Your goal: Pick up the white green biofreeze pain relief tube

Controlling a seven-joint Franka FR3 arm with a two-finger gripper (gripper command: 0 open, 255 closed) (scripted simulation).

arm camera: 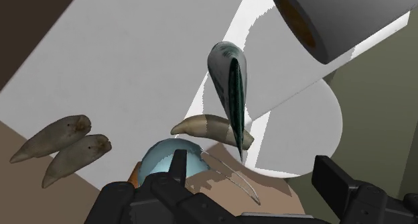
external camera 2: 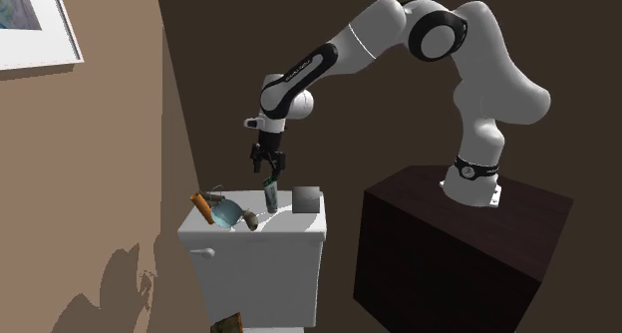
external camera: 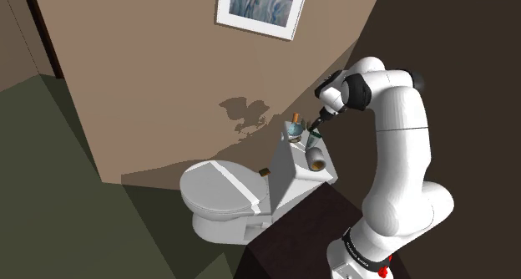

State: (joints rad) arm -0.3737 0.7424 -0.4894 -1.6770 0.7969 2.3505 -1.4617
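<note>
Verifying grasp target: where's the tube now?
In the second exterior view the tube stands on the tank lid, just below the open claw, between the bluish bowl and the grey roll.

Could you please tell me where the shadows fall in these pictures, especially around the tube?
Shoulder view: a ragged shadow lies on the tan wall. Second exterior view: a similar one darkens the wall low on the left. Wrist view: a sharp lit-and-shaded edge crosses the tank top at the tube, beyond the open hand.

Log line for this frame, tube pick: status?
phase: pre-grasp | gripper: open, above tube | tube: on toilet tank lid, not held | pick: not yet done
</note>
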